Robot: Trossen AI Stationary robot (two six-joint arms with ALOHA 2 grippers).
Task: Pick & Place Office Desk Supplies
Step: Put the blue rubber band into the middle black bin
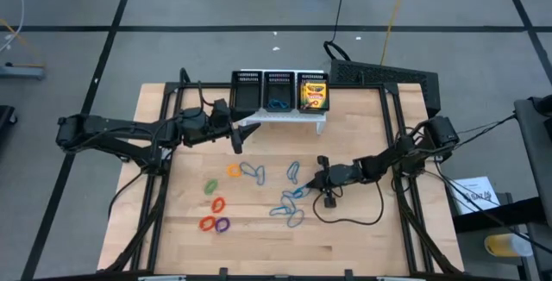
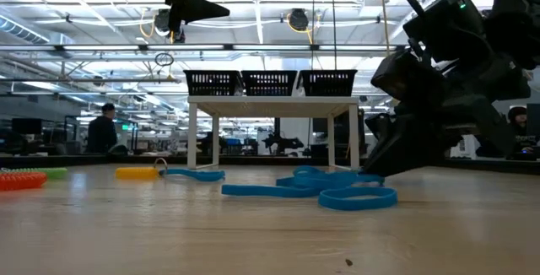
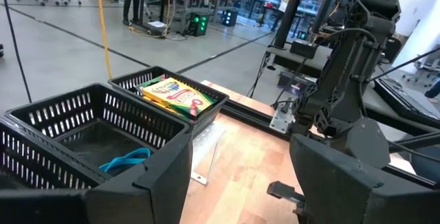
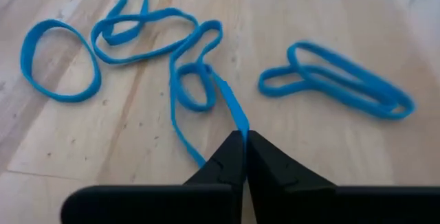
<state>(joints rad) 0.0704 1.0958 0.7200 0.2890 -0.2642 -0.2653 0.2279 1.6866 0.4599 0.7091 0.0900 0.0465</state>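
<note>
Right gripper (image 4: 242,141) low on the table (image 1: 362,238), fingertips pinched together on a strand of a thin blue loop (image 4: 196,80), flat and ribbon-like, bent into a narrow twisted oval. More blue loops (image 1: 289,208) scattered around it on the bare wood, some overlapping, one lying apart as a plain oval (image 4: 60,60), another doubled into a long flattened shape (image 4: 340,83). Toward the left side of the table, small coloured loops: orange (image 1: 233,171), green (image 1: 210,184), red (image 1: 207,223), purple (image 1: 222,225). At the table's far edge, a black mesh organiser (image 1: 246,91) on a white stand (image 1: 280,117): crayon boxes (image 1: 313,94), yellow and green, lying flat in one end compartment, blue loops (image 3: 125,159) in the middle one. Left gripper (image 1: 237,139) raised just in front of the organiser, fingers spread wide, holding nothing.
</note>
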